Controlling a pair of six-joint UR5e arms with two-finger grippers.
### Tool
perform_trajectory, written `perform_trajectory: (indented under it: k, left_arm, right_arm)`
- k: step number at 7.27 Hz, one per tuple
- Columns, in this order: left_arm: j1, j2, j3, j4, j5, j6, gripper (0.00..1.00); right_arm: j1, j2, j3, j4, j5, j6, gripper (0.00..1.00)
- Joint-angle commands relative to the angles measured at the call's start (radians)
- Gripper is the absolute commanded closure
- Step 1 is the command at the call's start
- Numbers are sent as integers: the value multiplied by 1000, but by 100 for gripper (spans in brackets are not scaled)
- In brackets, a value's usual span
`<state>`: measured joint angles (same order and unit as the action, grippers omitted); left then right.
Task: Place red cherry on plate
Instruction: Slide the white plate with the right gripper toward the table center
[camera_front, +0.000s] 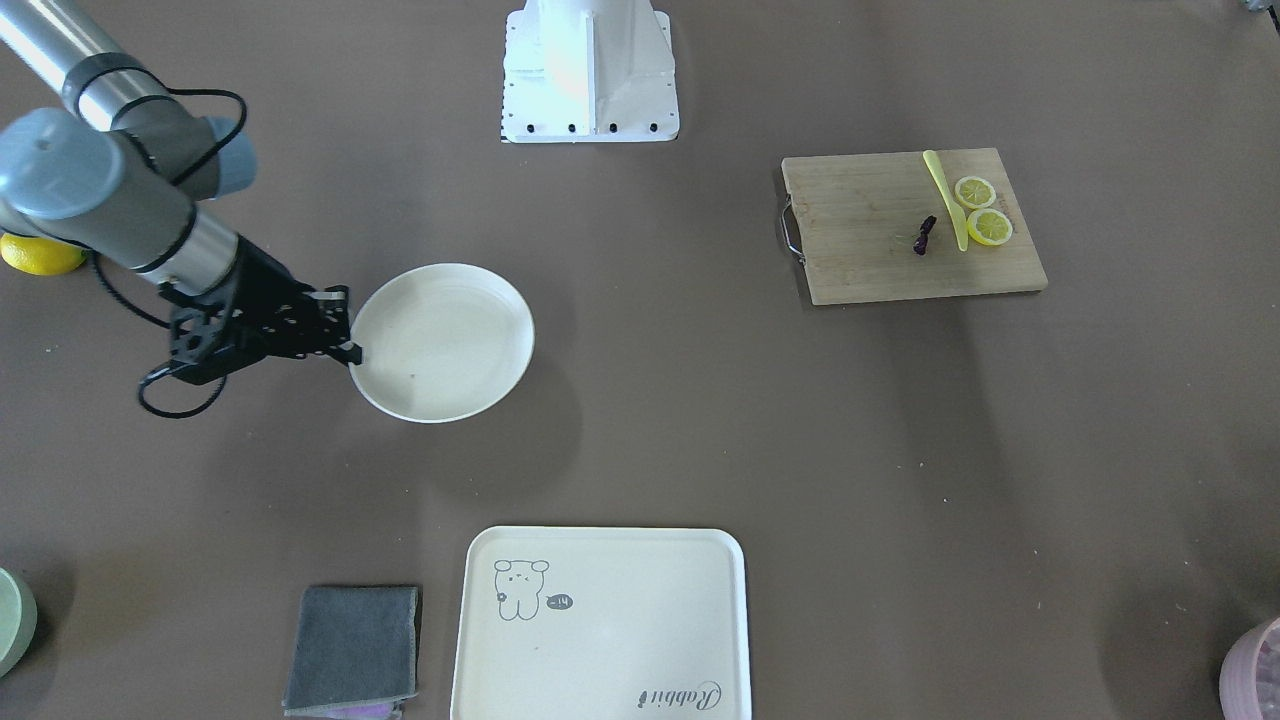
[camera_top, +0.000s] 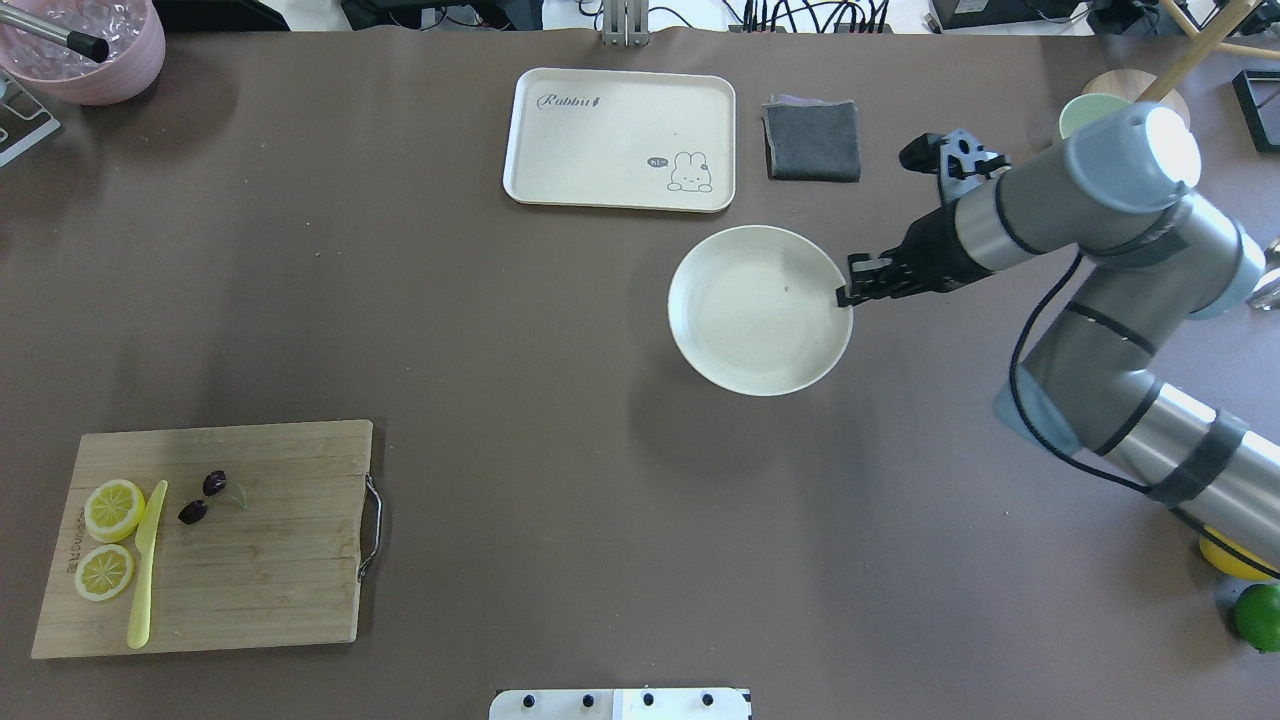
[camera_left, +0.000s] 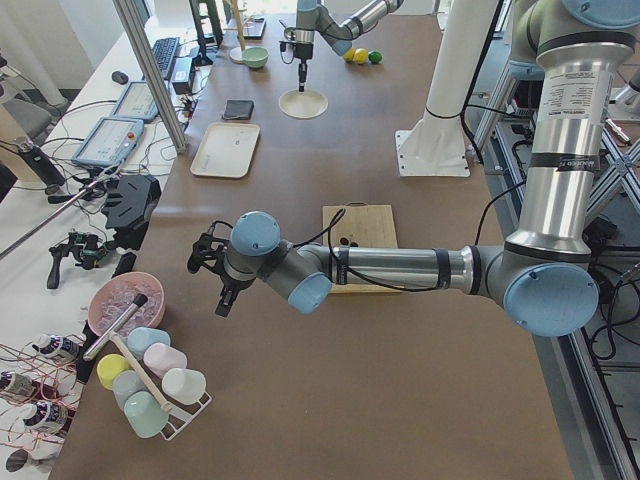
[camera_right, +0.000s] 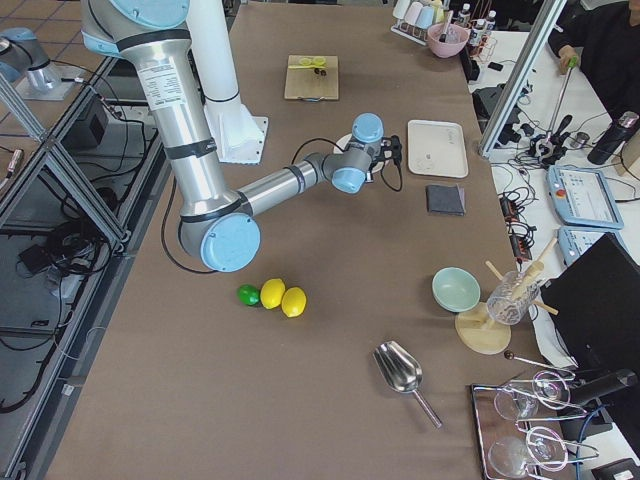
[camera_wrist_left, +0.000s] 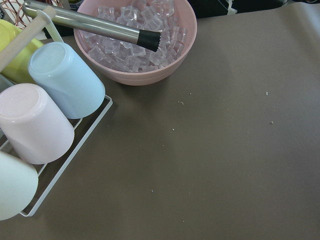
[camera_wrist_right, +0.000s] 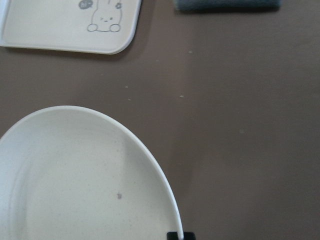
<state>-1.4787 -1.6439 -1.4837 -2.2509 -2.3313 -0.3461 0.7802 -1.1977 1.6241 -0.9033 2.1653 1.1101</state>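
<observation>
One brown table (camera_top: 560, 500), wooden board (camera_top: 260, 590)

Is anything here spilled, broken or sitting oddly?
Nothing looks spilled or broken. One oddity: the right gripper pinches the plate by its rim, while the red cherry lies far off on the cutting board.

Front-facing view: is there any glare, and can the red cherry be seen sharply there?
In the front-facing view, strong glare washes out the white robot base; the red cherry is only a tiny dark smudge. The overhead view shows its two berries more clearly on the cutting board.
</observation>
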Motion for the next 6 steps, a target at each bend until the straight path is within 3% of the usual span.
perform_trajectory:
  k: [1, 3, 6]
  left_arm:
    - [0, 1, 2, 1, 1, 1, 3]
    - [0, 1, 5, 1, 1, 1, 3]
    - [0, -7, 16, 2, 3, 4, 3]
  right_arm:
    - [-135, 125, -3, -137, -152, 82, 100]
    - [-189, 147, -16, -167, -228, 82, 100]
    - [-211, 187, -65, -167, -229, 112, 100]
